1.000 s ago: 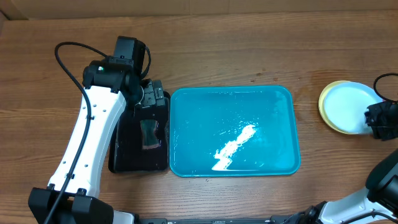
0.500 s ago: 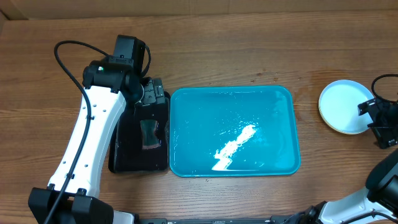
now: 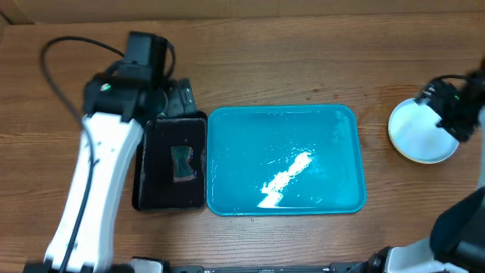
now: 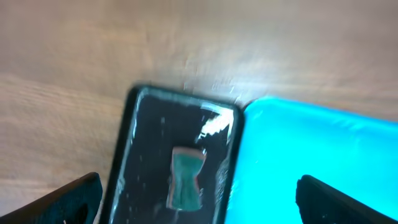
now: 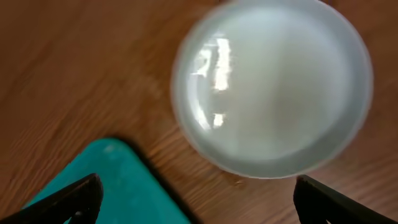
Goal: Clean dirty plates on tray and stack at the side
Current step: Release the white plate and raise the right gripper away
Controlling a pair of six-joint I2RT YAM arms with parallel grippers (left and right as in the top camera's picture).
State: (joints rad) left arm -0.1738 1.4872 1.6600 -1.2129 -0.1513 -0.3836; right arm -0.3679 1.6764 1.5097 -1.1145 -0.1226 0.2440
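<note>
The cyan-blue tray (image 3: 235,129) lies mid-table with no plates on it, only glare. The plates (image 3: 415,135) sit stacked on the wood at the right, with the light cyan, white-centred one on top and a thin yellow rim showing at its edge. My right gripper (image 3: 449,114) hovers open over the stack's far right side. In the right wrist view the top plate (image 5: 273,87) fills the upper frame, the tray corner (image 5: 106,186) is at lower left, and the fingers (image 5: 199,202) are spread wide. My left gripper (image 3: 180,98) is open and empty over the black tray's far end.
A small black tray (image 3: 155,167) lies against the cyan tray's left side and holds a green sponge (image 3: 182,163). In the left wrist view the black tray (image 4: 140,143), sponge (image 4: 185,180) and cyan tray (image 4: 311,162) show between the spread fingers (image 4: 199,205).
My right gripper has moved from the right of the stack to above it, and the yellow rim that stuck out is now nearly covered. My left arm has drawn back from the black tray.
</note>
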